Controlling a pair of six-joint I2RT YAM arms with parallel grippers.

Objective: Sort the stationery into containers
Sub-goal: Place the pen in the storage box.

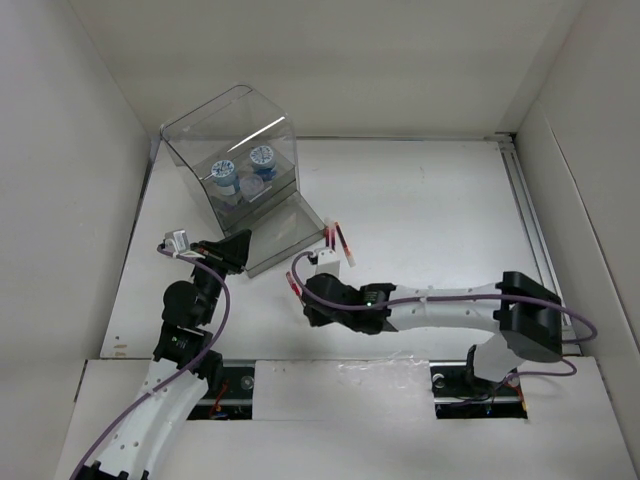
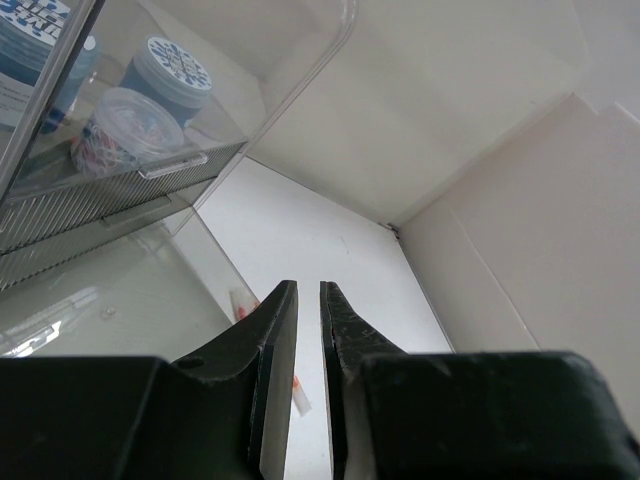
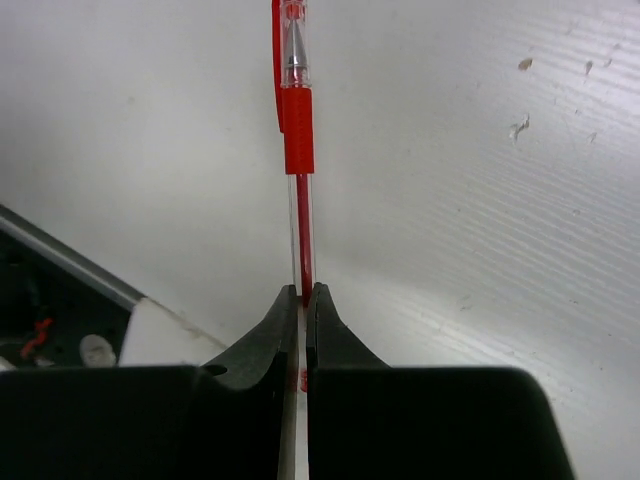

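The left tool (image 2: 309,286), its jaws narrow and empty, hovers by the clear box (image 1: 190,155). Patterned-lid tubs (image 1: 263,157) stand inside the box. The right tool (image 3: 303,290) is clamped on one red pen (image 3: 298,150) above the bench (image 1: 440,220). Other red pens (image 1: 340,242) lie just beyond it.

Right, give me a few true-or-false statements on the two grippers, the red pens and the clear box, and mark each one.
1. The right gripper is clamped on a thin red pen. True.
2. The clear acrylic box with the curved lid has nothing in it. False: small round tubs with blue-white patterned lids sit inside.
3. The left gripper carries a red pen. False: its jaws are nearly together with nothing between them.
4. Other red pens lie on the white table close to the box's front right corner. True.
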